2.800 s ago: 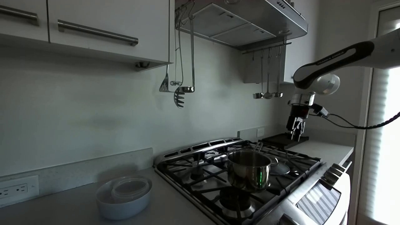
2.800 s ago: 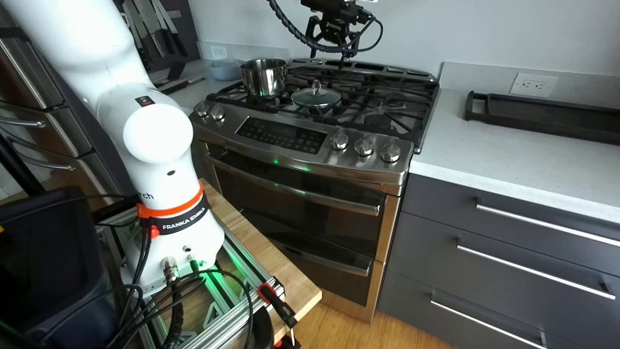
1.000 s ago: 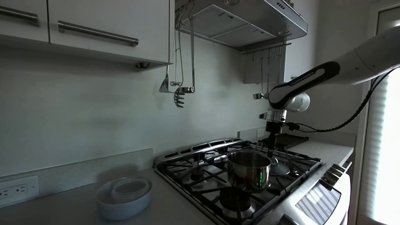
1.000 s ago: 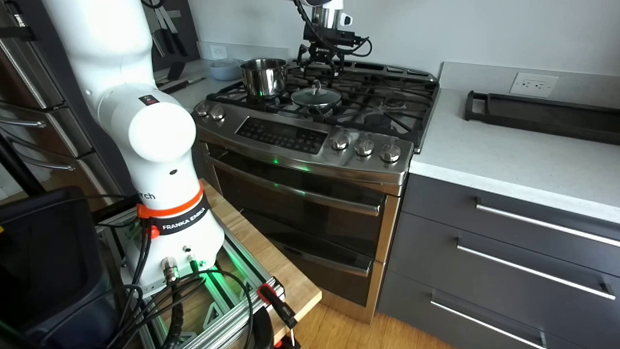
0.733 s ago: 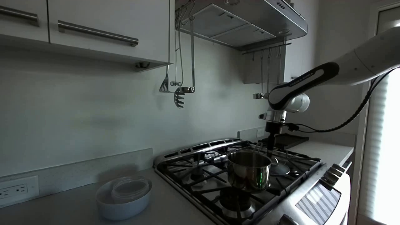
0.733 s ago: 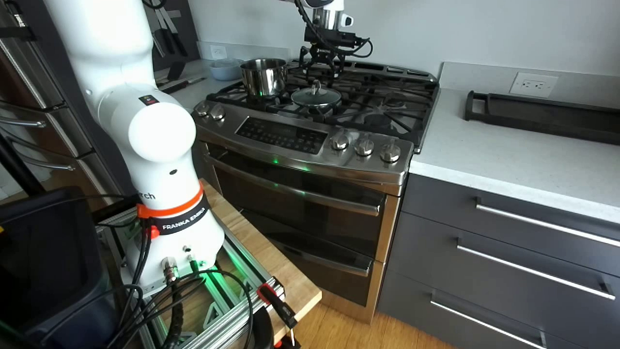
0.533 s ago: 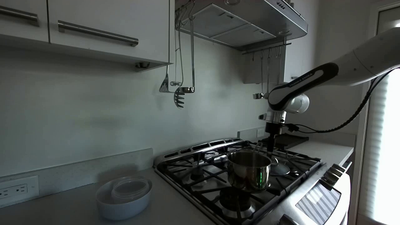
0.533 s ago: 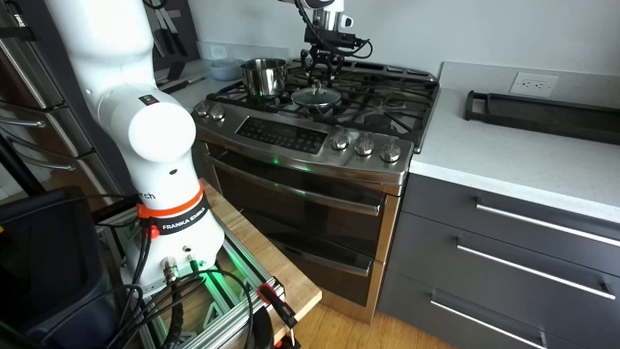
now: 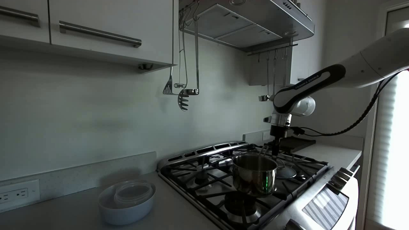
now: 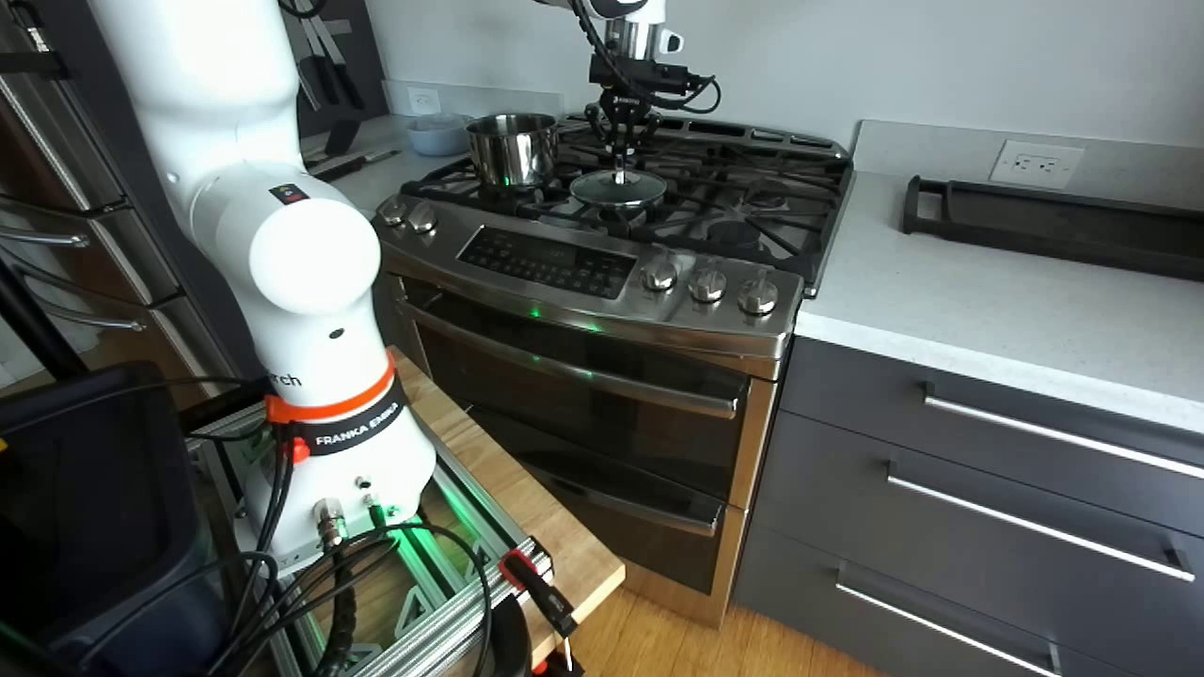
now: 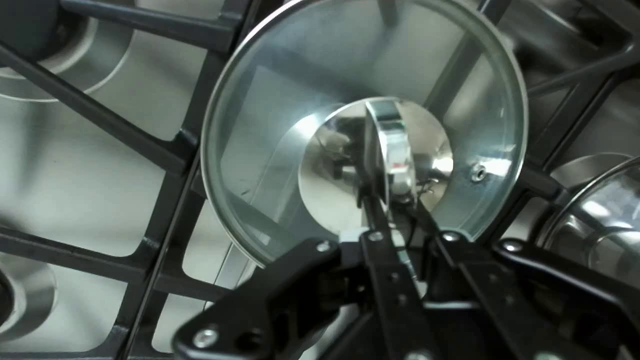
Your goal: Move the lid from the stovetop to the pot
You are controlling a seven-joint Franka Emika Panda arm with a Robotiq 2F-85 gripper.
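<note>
I've just clamped the gripper [image 11: 392, 200] on the lid [image 11: 345, 125] by its handle [image 11: 395, 142]; lid nudged slightly; can't tell if it's off the stovetop [image 11: 100, 190]; carry to pot [image 10: 513, 155] remains.

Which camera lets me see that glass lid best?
The wrist view: the lid looks large from above, with its handle visible. Both exterior views show it small; in an exterior view the pot partly hides it.
</note>
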